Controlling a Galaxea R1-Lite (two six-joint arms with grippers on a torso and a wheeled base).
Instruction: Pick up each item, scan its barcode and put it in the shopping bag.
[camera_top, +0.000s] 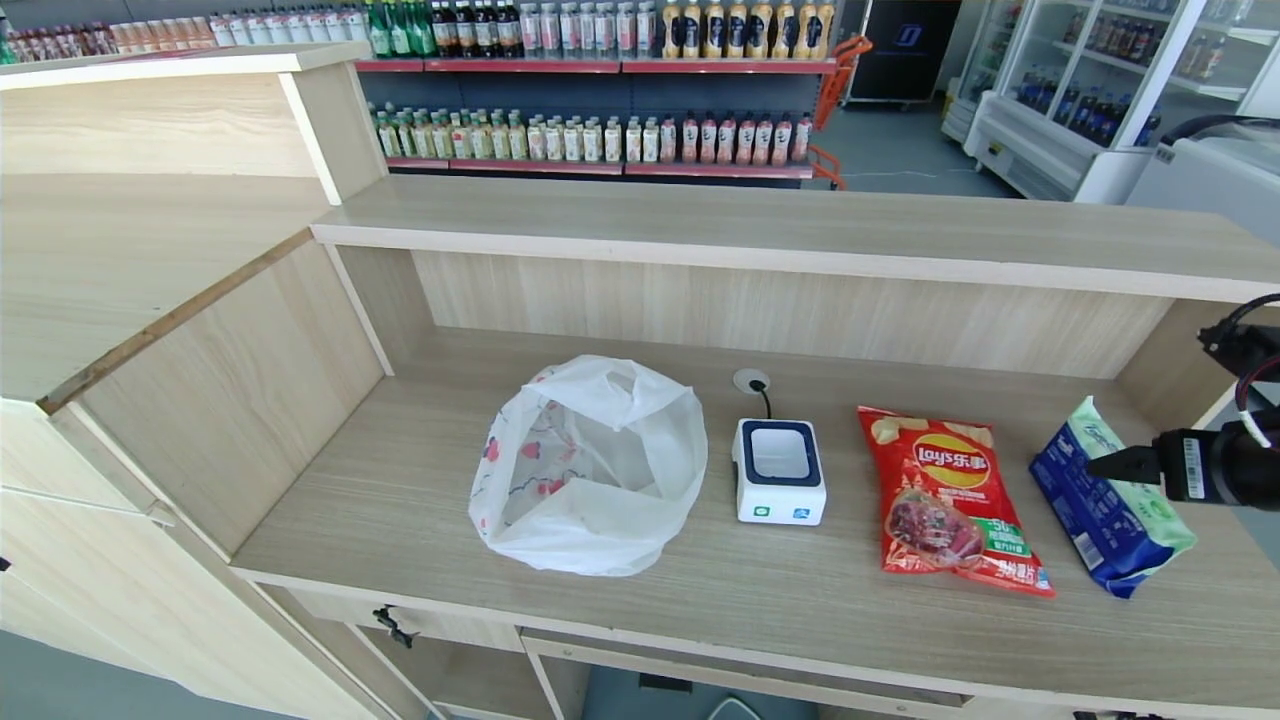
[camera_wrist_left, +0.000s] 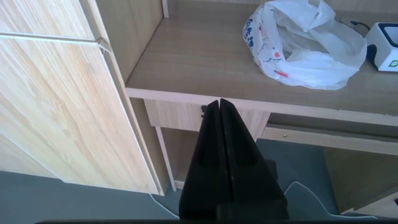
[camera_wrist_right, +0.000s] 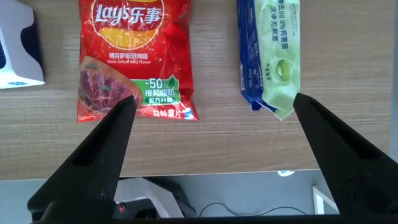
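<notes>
Nearest me, the left claw (camera_wrist_left: 219, 102) is hanging above and in front of the tabletop's (camera_top: 400, 500) front edge at its left end. Its fingers are pressing together, gripping nothing, and pointing at the drawer front (camera_wrist_left: 174, 115) under the lip.

The right claw (camera_wrist_right: 214, 102) is hovering over the front edge at the right end, spread wide and empty. I am not seeing it touch anything. Its two fingers are framing the near ends of the chip bag (camera_top: 945, 500) and the blue-green pack (camera_top: 1105, 500), which are both lying flat, side by side and apart.

Bare wood is running along the front strip and across the left part of the surface.

Just left of the chips, the scanner (camera_top: 780, 470) is sitting face up, its cable running toward the back. Just beside it, the white shopping bag (camera_top: 590, 470) is slumping with its mouth open upward.

A side panel (camera_top: 230, 400) is closing in the left. A back wall (camera_top: 750, 310) with an upper ledge (camera_top: 800, 225) is boxing in the rear. Beyond it, bottle shelves (camera_top: 600, 140) are lining the aisle.
</notes>
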